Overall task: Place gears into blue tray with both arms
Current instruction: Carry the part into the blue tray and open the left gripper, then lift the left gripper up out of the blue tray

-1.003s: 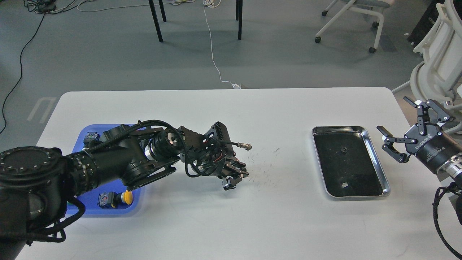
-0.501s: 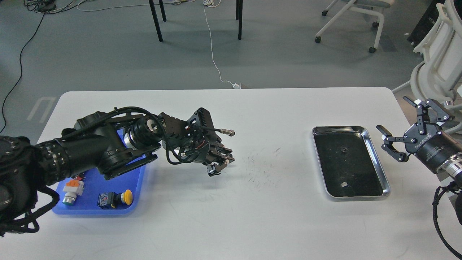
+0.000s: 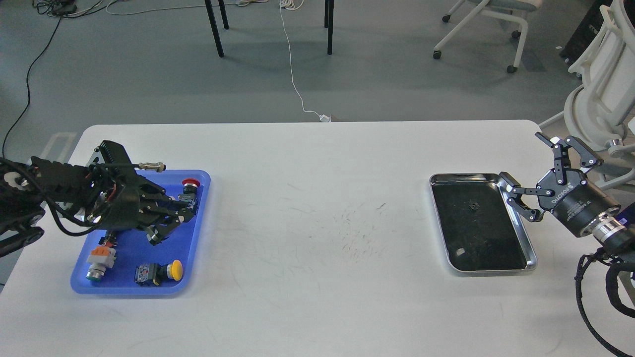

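One small black gear lies on the dark lining of the silver tray at the right. The blue tray sits at the table's left. My left gripper hangs low over the blue tray's upper middle, pointing right. It looks dark against the tray, and nothing shows between its fingers. My right gripper is open, with one finger over the silver tray's right rim near the far corner and apart from the gear.
The blue tray holds push buttons: a red-capped one, a yellow-capped one and an orange-and-green one. A white speck lies in the silver tray. Scuff marks cover the table's middle.
My left arm swung left from the table's middle to above the blue tray. My right gripper shifted left to the silver tray's right rim, staying open.
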`<control>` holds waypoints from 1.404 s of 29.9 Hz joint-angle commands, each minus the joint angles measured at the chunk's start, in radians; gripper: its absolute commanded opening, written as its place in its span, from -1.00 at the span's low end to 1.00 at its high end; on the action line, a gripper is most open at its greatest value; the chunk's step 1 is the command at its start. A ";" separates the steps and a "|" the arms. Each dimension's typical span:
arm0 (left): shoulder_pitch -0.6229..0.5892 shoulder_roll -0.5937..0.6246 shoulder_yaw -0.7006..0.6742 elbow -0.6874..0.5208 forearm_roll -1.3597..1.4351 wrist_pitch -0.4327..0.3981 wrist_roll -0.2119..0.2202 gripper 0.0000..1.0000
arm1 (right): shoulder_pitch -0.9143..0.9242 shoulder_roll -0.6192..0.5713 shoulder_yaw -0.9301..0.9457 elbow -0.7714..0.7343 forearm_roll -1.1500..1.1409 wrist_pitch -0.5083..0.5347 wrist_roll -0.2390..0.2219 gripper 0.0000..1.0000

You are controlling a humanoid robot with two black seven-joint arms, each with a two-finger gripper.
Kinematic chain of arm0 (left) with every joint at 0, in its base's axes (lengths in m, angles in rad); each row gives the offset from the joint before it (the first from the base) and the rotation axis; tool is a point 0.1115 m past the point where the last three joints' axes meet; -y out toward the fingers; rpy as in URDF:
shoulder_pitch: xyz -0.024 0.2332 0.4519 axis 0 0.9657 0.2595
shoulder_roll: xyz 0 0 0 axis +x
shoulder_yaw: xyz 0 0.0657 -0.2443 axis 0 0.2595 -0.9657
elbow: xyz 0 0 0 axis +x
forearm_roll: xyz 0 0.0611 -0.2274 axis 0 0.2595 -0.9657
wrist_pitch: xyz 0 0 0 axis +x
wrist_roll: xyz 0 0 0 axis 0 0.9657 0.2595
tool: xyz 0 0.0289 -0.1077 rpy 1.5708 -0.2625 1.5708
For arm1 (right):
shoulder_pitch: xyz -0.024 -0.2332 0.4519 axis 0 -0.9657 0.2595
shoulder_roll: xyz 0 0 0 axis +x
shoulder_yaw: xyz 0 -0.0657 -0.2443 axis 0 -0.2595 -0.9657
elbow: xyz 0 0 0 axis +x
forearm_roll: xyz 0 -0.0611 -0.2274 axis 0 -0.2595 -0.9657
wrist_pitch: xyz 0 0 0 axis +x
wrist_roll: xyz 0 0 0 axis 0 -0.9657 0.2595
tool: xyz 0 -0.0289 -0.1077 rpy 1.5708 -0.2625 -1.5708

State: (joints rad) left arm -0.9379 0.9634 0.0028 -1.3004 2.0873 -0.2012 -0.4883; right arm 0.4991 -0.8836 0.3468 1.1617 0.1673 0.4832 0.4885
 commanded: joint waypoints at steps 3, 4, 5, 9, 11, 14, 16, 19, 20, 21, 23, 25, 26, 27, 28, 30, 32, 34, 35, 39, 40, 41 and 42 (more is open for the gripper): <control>0.086 0.009 -0.017 0.075 -0.001 0.003 0.000 -0.73 | -0.001 0.000 -0.002 0.003 0.000 0.000 0.000 0.94; 0.094 0.008 -0.024 0.078 0.000 0.003 0.000 -0.73 | -0.001 0.000 -0.002 0.003 0.000 0.000 0.000 0.94; 0.103 0.006 -0.032 0.079 -0.001 0.003 0.000 -0.73 | 0.001 0.000 -0.002 0.001 0.000 0.000 0.000 0.94; 0.116 0.005 -0.049 0.081 0.014 0.002 0.000 -0.69 | -0.001 0.000 -0.003 0.003 0.000 0.000 0.000 0.94; 0.117 0.000 -0.049 0.096 0.016 0.002 0.000 -0.64 | -0.001 0.000 -0.003 0.003 0.000 0.000 0.000 0.94; 0.119 -0.018 -0.049 0.144 0.013 0.002 0.000 -0.62 | -0.001 0.000 -0.003 0.004 0.000 0.000 0.000 0.94; 0.119 -0.025 -0.049 0.170 0.011 0.003 0.000 -0.60 | -0.001 0.000 -0.005 0.003 0.000 0.000 0.000 0.94; 0.119 -0.026 -0.049 0.173 0.010 0.003 0.000 -0.56 | -0.001 0.000 -0.006 0.000 0.000 0.000 0.000 0.94; 0.119 -0.028 -0.049 0.173 0.011 0.003 0.000 -0.54 | -0.001 -0.001 -0.006 0.000 0.000 0.000 0.000 0.94; 0.119 -0.034 -0.050 0.173 0.011 0.003 0.000 -0.49 | -0.001 -0.001 -0.006 0.000 0.000 0.000 0.000 0.94; 0.120 -0.046 -0.050 0.173 0.010 0.003 0.000 -0.33 | -0.002 -0.001 -0.008 0.006 0.000 0.000 0.000 0.94; 0.125 -0.049 -0.050 0.173 0.011 0.003 0.000 -0.25 | -0.005 -0.005 -0.008 0.010 0.000 0.000 0.000 0.94; 0.125 -0.049 -0.050 0.173 0.011 0.003 0.000 -0.17 | -0.005 -0.005 -0.008 0.009 0.000 0.000 0.000 0.94; 0.125 -0.049 -0.053 0.173 0.013 0.003 0.000 -0.02 | -0.005 -0.005 -0.008 0.007 0.000 0.000 0.000 0.94; 0.125 -0.049 -0.059 0.173 0.013 0.003 0.000 0.22 | -0.005 -0.005 -0.008 0.006 0.000 0.000 0.000 0.94; 0.123 -0.048 -0.085 0.173 0.013 0.003 0.000 0.61 | -0.005 -0.005 -0.006 0.004 0.000 0.000 0.000 0.94; 0.122 -0.040 -0.133 0.170 0.011 0.003 0.000 0.67 | -0.005 -0.005 -0.003 0.004 0.000 0.000 0.000 0.94; 0.110 -0.041 -0.197 0.159 -0.006 0.003 0.000 0.69 | -0.005 -0.003 0.000 0.004 0.000 0.000 0.000 0.94; 0.108 -0.046 -0.251 0.150 -0.030 0.003 0.000 0.71 | -0.004 -0.003 0.001 0.004 0.000 0.000 0.000 0.94; 0.103 -0.096 -0.415 0.083 -0.278 0.002 0.000 0.82 | -0.002 -0.003 0.000 0.003 0.000 0.000 0.000 0.94; 0.103 -0.121 -0.435 0.073 -0.373 0.003 0.000 0.86 | -0.002 -0.002 0.000 0.003 0.000 0.000 0.000 0.94; 0.103 -0.136 -0.444 0.067 -0.448 0.005 0.000 0.87 | -0.002 -0.001 0.000 0.003 0.000 0.000 0.000 0.94; 0.103 -0.156 -0.452 0.060 -0.543 0.011 0.000 0.88 | -0.002 -0.001 0.000 0.004 0.000 0.000 0.000 0.94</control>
State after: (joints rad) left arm -0.8345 0.8539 -0.4110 -1.2188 1.7578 -0.1987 -0.4888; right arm 0.4967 -0.8858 0.3476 1.1651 0.1668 0.4832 0.4889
